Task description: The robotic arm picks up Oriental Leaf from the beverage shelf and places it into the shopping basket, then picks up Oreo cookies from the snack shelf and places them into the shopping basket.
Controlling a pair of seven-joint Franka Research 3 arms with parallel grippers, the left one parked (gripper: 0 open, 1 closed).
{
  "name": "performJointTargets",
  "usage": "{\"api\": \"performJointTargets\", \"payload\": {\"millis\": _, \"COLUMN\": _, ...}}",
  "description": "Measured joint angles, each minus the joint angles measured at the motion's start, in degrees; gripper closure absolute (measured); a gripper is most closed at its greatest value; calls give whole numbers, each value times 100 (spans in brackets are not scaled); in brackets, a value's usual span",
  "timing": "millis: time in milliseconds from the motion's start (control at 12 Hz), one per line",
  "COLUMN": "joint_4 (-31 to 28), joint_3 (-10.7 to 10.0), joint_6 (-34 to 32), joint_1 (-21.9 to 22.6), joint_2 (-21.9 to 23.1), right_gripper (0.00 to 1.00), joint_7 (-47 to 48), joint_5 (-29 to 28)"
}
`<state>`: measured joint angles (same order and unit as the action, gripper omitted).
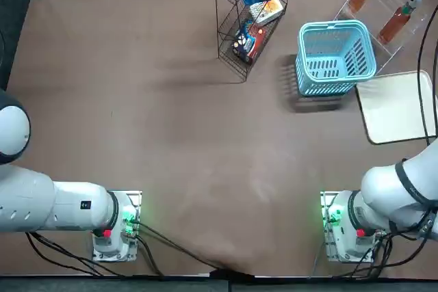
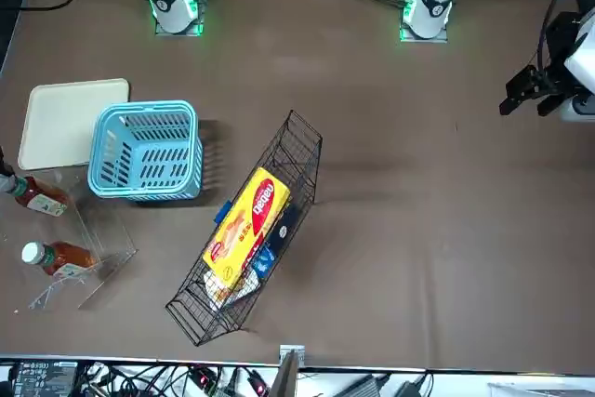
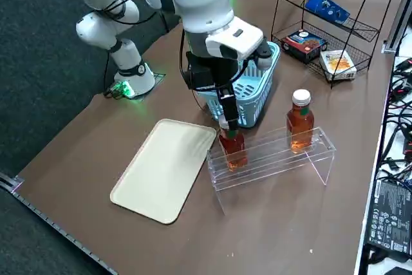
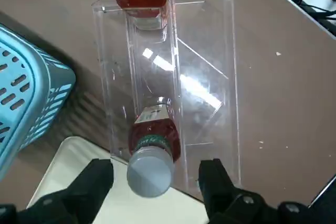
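Two Oriental Leaf bottles stand in the beverage shelf (image 3: 277, 159). The nearer bottle (image 3: 232, 147) is beside the white tray, the other (image 3: 300, 122) farther along. My right gripper (image 3: 225, 117) hangs open just above the nearer bottle. In the wrist view its fingers straddle the white cap (image 4: 150, 172) without touching; the right gripper (image 4: 156, 182) holds nothing. The shopping basket (image 3: 273, 62) stands behind the arm, with nothing visible inside it (image 1: 333, 27). The Oreo cookies (image 3: 327, 8) lie on an upper tier of the snack shelf (image 3: 360, 30).
A flat white tray (image 3: 167, 169) lies next to the acrylic stand on the near side. The wire rack (image 1: 246, 32) also holds a dark blue-and-red packet (image 3: 305, 40) and a white-and-orange box (image 3: 338, 62). Cables and gear run along the table's far edge.
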<state>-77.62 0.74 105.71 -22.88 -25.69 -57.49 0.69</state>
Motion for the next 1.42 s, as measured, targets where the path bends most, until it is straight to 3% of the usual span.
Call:
{"api": "performJointTargets", "payload": {"millis": 917, "joint_4": -888, "joint_3": 2, "joint_6": 935, "joint_1": -10, "joint_2": -40, "right_gripper": 0, "joint_7": -36, "joint_5": -3}}
{"api": "performJointTargets", "payload": {"millis": 1417, "joint_4": -1033, "joint_3": -5, "joint_6": 1019, "joint_1": -96, "joint_2": -32, "right_gripper": 0, "joint_7": -112, "joint_5": -3}}
